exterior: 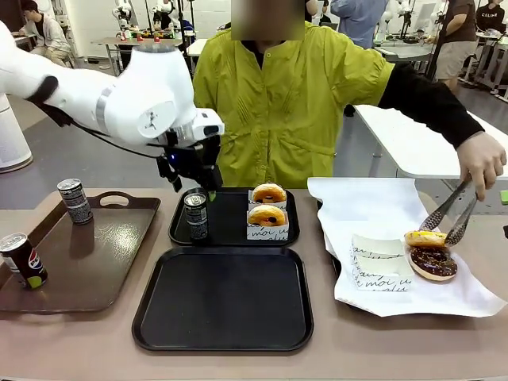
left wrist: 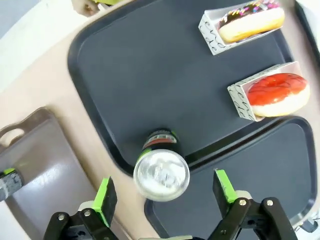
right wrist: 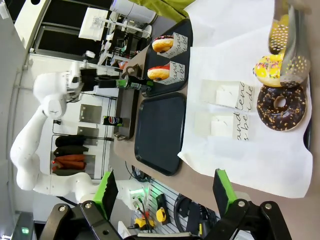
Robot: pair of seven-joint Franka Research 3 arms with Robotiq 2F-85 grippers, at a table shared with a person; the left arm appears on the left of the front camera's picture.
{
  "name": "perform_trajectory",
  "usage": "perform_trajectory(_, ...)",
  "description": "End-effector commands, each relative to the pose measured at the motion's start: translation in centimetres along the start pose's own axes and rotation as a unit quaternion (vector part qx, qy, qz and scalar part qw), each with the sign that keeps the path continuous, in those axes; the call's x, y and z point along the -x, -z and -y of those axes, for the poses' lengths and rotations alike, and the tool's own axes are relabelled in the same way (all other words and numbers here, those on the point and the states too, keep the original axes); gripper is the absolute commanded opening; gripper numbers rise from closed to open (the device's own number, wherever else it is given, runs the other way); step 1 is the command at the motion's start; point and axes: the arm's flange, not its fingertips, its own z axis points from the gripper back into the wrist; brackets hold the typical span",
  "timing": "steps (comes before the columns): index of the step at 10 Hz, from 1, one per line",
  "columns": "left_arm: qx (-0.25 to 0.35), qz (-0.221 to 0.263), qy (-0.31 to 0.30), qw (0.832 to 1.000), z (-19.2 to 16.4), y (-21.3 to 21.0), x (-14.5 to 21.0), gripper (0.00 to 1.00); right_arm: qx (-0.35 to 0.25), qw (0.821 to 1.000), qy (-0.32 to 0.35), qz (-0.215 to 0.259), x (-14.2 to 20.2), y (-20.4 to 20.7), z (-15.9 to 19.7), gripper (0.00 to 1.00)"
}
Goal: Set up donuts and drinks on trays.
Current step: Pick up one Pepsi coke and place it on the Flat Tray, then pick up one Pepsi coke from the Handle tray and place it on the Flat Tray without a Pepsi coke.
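One slim grey can [exterior: 196, 215] stands upright, silver top up, at 9 o'clock on the far black tray [exterior: 230, 228]. Left claw [left wrist: 164, 185] hangs spread wide above it. Right claw [right wrist: 165, 182] is spread wide too.

Two black trays are counted: far tray [exterior: 176, 230], near tray [exterior: 222, 298]. One brown tray [exterior: 103, 254] is listed at the worktop's left edge. Two slim grey cans are recorded: first can [exterior: 196, 216], second can [exterior: 75, 201]. One Pepsi can [exterior: 24, 260] is noted. Two sleeved donuts are entered: rear donut [exterior: 269, 193], front donut [exterior: 267, 215]. Two loose donuts are entered: yellow donut [exterior: 425, 238], chocolate donut [exterior: 432, 262]. Two empty sleeves are counted: one sleeve [right wrist: 225, 93], another sleeve [right wrist: 225, 126]. One pair of tongs [exterior: 448, 214] and one white paper sheet [exterior: 357, 206] are listed.
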Motion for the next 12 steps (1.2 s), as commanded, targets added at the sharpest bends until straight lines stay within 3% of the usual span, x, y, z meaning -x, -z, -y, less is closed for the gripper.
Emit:
perform_trajectory(1, 0.004, -0.004, -0.016, 1.000, -1.3, -5.6, 2.2, 1.00, -0.001, 1.000, 0.000, 0.001, -0.2, 0.1, 0.1, 1.00)
perform_trajectory(5, 0.013, -0.023, -0.014, 1.000, -5.0, -14.6, 9.5, 1.00, -0.001, 1.000, 0.000, 0.001, -0.2, 0.1, 0.1, 1.00)
perform_trajectory(7, -0.012, -0.014, -0.019, 1.000, -7.1, -15.2, 10.4, 1.00, -0.001, 1.000, 0.000, 0.001, -0.2, 0.1, 0.1, 1.00)
perform_trajectory(8, 0.005, -0.022, -0.021, 1.000, -4.9, -15.8, 8.8, 1.00, -0.001, 1.000, 0.000, 0.001, -0.2, 0.1, 0.1, 1.00)
perform_trajectory(12, 0.005, -0.022, -0.021, 1.000, -4.9, -15.8, 8.8, 1.00, -0.001, 1.000, 0.000, 0.001, -0.2, 0.1, 0.1, 1.00)
